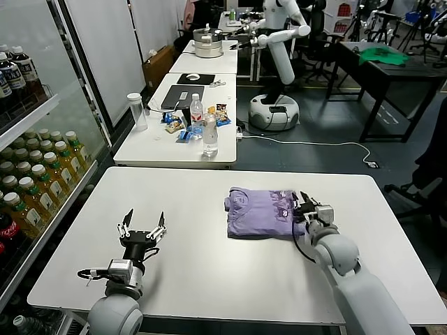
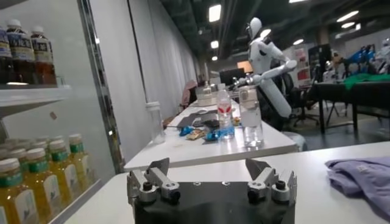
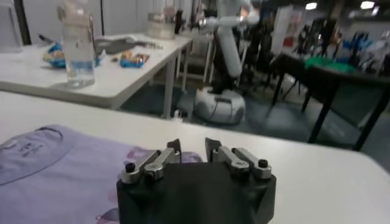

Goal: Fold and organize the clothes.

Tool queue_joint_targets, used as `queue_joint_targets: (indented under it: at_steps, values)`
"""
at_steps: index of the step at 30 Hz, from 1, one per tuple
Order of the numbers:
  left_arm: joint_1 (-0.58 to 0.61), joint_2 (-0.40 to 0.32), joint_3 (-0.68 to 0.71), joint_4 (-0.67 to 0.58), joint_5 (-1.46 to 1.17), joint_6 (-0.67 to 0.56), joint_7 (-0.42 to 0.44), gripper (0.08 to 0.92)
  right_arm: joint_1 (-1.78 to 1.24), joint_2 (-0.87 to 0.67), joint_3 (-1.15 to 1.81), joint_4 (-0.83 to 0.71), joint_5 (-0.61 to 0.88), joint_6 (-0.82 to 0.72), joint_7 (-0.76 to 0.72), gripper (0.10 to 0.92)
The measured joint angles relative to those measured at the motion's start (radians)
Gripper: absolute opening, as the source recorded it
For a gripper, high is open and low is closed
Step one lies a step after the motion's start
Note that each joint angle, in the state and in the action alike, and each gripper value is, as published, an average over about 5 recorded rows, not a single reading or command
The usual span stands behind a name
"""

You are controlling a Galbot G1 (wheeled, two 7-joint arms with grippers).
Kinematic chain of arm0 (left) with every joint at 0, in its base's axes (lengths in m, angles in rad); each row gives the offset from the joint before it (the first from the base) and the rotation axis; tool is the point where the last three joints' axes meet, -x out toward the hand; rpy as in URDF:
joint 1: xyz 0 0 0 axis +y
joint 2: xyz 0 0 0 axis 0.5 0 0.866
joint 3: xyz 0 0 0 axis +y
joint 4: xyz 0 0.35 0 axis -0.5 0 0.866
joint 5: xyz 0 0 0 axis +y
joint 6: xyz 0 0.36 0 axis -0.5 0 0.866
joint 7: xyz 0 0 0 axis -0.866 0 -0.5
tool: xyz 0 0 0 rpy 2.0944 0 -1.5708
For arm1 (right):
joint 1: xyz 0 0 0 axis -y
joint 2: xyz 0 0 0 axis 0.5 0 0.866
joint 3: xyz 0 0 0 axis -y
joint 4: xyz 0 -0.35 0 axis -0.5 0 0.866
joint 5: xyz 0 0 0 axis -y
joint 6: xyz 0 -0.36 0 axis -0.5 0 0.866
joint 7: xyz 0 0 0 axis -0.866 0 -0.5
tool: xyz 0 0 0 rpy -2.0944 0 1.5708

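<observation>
The shelf (image 1: pixel 28 118) of bottled drinks stands well off to the outer side of the left claw (image 1: pixel 142 225), past the table (image 1: pixel 209 279) edge. The left claw hovers over bare tabletop near the table's front-left part, its fingers (image 2: pixel 152 182) spread wide with nothing between them. In its wrist view the fingers point toward a second table (image 2: pixel 201 149) beyond, where a clear bottle (image 2: pixel 251 115) and a red-labelled bottle (image 2: pixel 225 112) stand upright among small snack packets (image 2: pixel 198 134).

Right of the left claw and well apart from it lies the shirt (image 1: pixel 262 213), a lavender T-shirt folded into a rough rectangle, flat on the table a little right of centre. Its collar is at the end nearer the left claw, and a small white-and-dark print (image 1: pixel 286 213) shows at the end nearer the right claw.

The right claw (image 1: pixel 308 207) sits at the shirt's right edge, just over or against the fabric; whether it touches cannot be told. In its wrist view the fingers (image 3: pixel 159 159) stand narrow, only a small gap between the tips, with no cloth seen pinched there, and the lavender fabric (image 3: pixel 55 158) spreads beneath and to one side of the claw.

Far beyond both claws a white robot (image 1: pixel 279 49) stands on the floor, and further right a dark table carries a green garment (image 1: pixel 382 56).
</observation>
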Motion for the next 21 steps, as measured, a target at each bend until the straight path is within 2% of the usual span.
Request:
queue_joint_targets:
  at_steps: [14,17,21]
  values:
    - [0.063,-0.017,-0.004,-0.075,-0.053,-0.032,0.083,0.823,-0.385,0.016,0.239,0.309,-0.096,0.204,-0.031,0.78]
    - [0.078,-0.018,-0.01,-0.092,-0.072,-0.034,0.105,0.823,-0.467,0.035,0.281,0.367,-0.111,0.221,-0.042,0.816]
    - [0.097,-0.015,-0.017,-0.113,-0.111,-0.037,0.139,0.823,-0.546,0.054,0.318,0.419,-0.124,0.235,-0.053,0.822]
